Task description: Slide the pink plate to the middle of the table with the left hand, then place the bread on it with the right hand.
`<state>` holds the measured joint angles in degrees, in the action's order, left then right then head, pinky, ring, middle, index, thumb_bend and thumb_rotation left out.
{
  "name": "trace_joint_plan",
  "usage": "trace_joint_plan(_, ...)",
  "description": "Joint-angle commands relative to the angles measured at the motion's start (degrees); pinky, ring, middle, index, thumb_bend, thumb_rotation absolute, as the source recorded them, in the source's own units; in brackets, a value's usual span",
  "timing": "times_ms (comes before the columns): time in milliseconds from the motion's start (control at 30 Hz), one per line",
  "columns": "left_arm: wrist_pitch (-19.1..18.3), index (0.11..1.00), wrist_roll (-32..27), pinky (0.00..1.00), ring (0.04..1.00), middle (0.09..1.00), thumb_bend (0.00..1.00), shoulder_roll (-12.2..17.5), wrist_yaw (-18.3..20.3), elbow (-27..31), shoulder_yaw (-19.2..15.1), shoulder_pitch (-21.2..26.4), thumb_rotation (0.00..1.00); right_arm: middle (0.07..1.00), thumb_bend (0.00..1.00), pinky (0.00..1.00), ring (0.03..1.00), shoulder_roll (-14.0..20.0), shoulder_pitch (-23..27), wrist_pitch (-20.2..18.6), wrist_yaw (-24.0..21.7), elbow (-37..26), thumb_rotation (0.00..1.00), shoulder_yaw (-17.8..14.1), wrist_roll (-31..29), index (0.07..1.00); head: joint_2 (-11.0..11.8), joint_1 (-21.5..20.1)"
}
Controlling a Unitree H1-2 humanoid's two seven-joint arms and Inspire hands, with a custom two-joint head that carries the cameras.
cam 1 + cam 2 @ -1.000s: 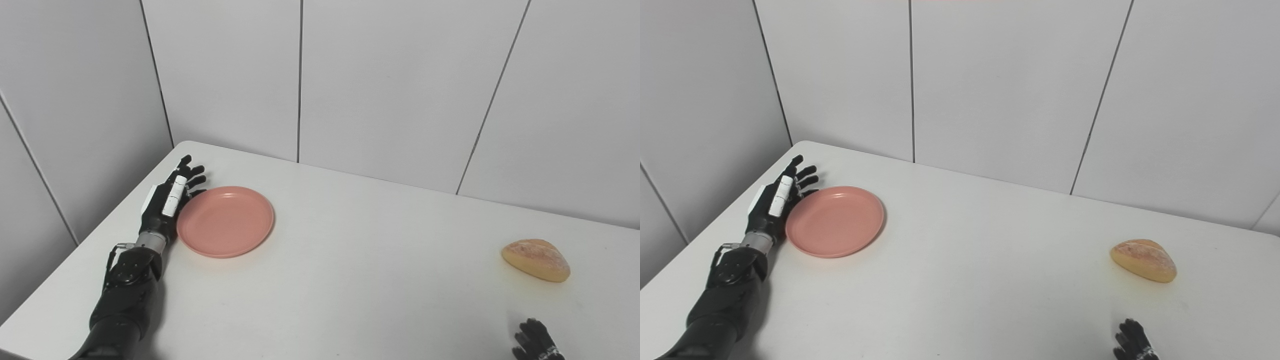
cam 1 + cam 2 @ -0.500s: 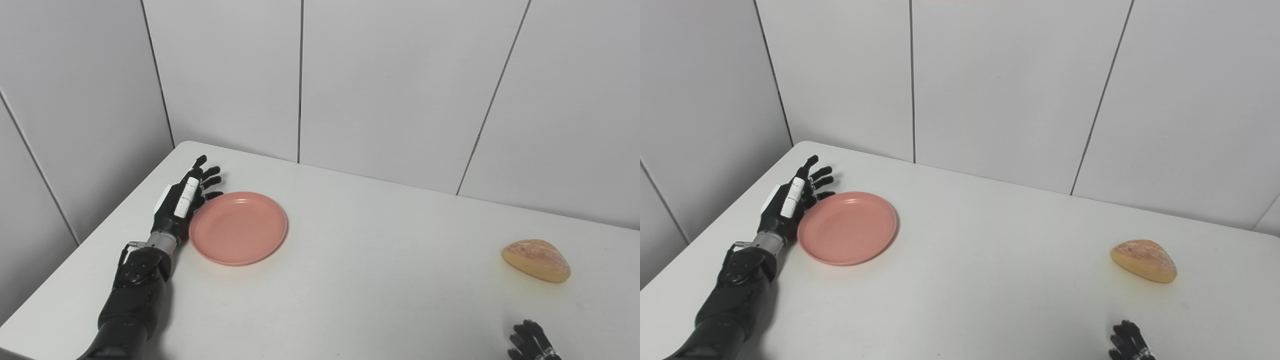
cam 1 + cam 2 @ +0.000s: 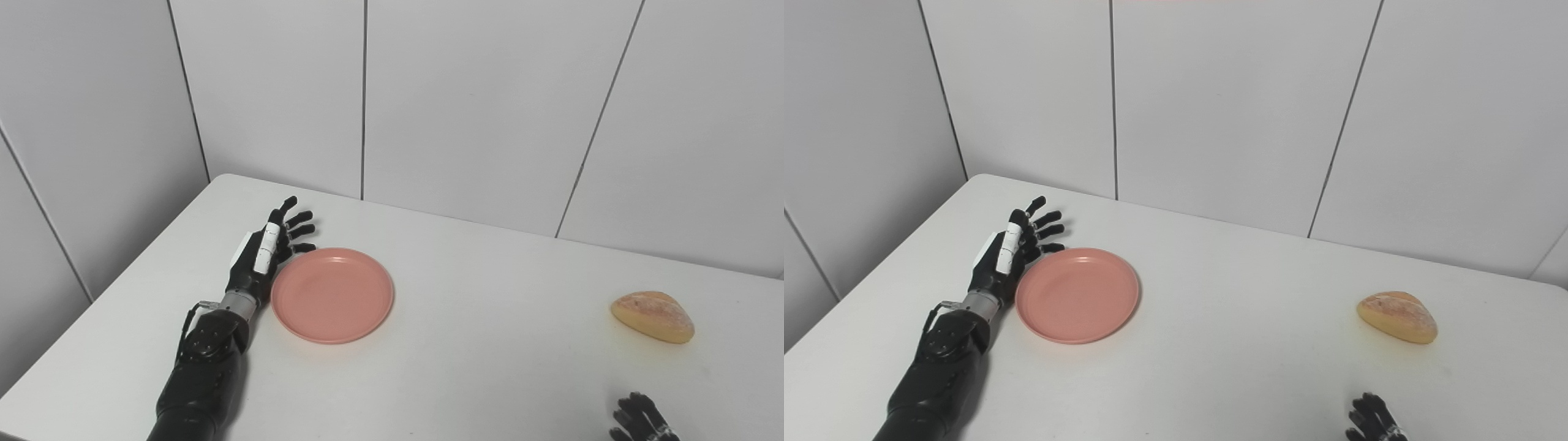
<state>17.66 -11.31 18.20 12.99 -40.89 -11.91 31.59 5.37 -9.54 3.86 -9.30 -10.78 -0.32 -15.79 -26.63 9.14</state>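
Step one in hand: sliding the plate [image 3: 332, 294]. Left hand [image 3: 264, 255] stands edge-on at the plate's left rim, fingers [image 3: 298, 218] straight and spread, holding nothing; palm side looks to be touching the rim, pushing rather than gripping. Contact not fully clear from either eye view.

Plate sits flat on the table [image 3: 478, 343], left of the table's middle, nothing on it. Bread [image 3: 653, 316] lies well right of the plate, on the table, untouched. Right hand [image 3: 640, 418] is far right of the plate and nearer the camera than the bread, just poking in at the bottom edge; only fingertips show, so can't tell if spread or curled. Nothing in it as far as visible.

Judgement: plate not yet at centre, so step one is partway. Next move calls for more sideways push to the right, hand kept low against the rim so it doesn't ride over the edge or tip the plate. Push through the plate's mid-line or it may spin off course. Then left hand clears away; bread pickup comes after.
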Motion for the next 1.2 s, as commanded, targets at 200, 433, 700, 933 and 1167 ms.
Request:
trace_joint_plan(200,-4.87,0.918,1.17,0.68,0.815,0.847,0.93,-3.09,-3.87,7.02,1.36,-3.89,1.0,0.879,0.83,0.91,0.902,-0.11,-0.9,-1.59,0.04,-2.27,1.0,-0.18,-0.44,0.865,-0.55,-0.65)
trace_joint_plan(433,-7.09,0.895,1.46,0.75,0.825,0.854,0.89,-7.35,-8.41,12.65,1.06,-6.71,0.99,0.873,0.83,0.9,0.894,-0.38,-0.97,-1.89,0.18,-2.72,1.0,0.11,0.14,0.86,-0.87,-1.77)
trace_joint_plan(700,-9.66,0.878,1.82,0.72,0.826,0.863,0.92,-9.86,-9.93,16.79,2.18,-8.17,0.98,0.876,0.83,0.89,0.894,-1.04,-0.98,-2.36,0.44,-3.51,1.0,0.78,0.58,0.863,-0.94,-3.72)
trace_joint_plan(933,-11.03,0.861,1.4,0.76,0.826,0.846,0.92,-13.1,-12.49,19.01,1.71,-9.21,0.95,0.86,0.83,0.87,0.874,-1.94,-0.82,-1.75,0.77,-3.11,1.0,1.6,2.09,0.845,-0.55,-5.53)
trace_joint_plan(1167,-11.01,0.88,2.21,0.81,0.832,0.864,0.87,-13.89,-12.62,19.17,3.14,-9.93,0.98,0.838,0.85,0.84,0.852,-3.93,-0.59,-1.32,1.75,-2.56,0.99,2.8,3.62,0.823,-0.81,-12.42)
